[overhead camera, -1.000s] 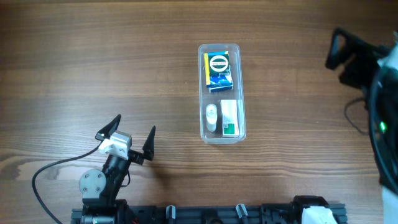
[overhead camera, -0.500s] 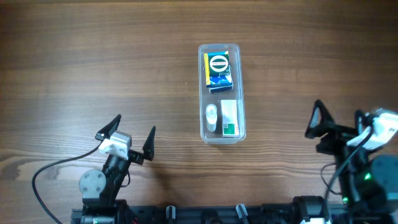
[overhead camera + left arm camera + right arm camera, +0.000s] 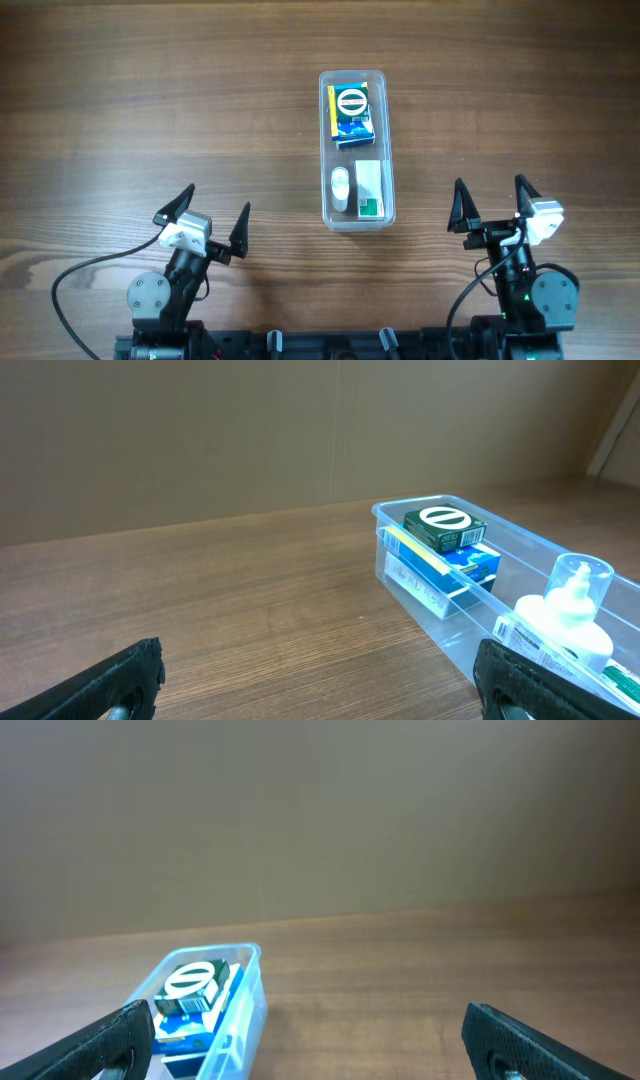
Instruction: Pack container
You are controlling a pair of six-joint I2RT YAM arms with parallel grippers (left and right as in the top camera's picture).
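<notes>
Items sit in the container [image 3: 324, 150], centre of overhead: dark green box, blue box [image 3: 351, 115], bottle [image 3: 341, 188], white box [image 3: 369, 190]; left gripper [image 3: 215, 205] and right gripper [image 3: 489, 190] wide open, empty, well apart from it. L wrist: no loose item seen. R wrist: same, so packing looks done.

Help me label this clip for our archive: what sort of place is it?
Probably a robot test bench: a wooden table, the left pincer and right pincer on arms mounted at its edge, a plain brown backdrop.
</notes>
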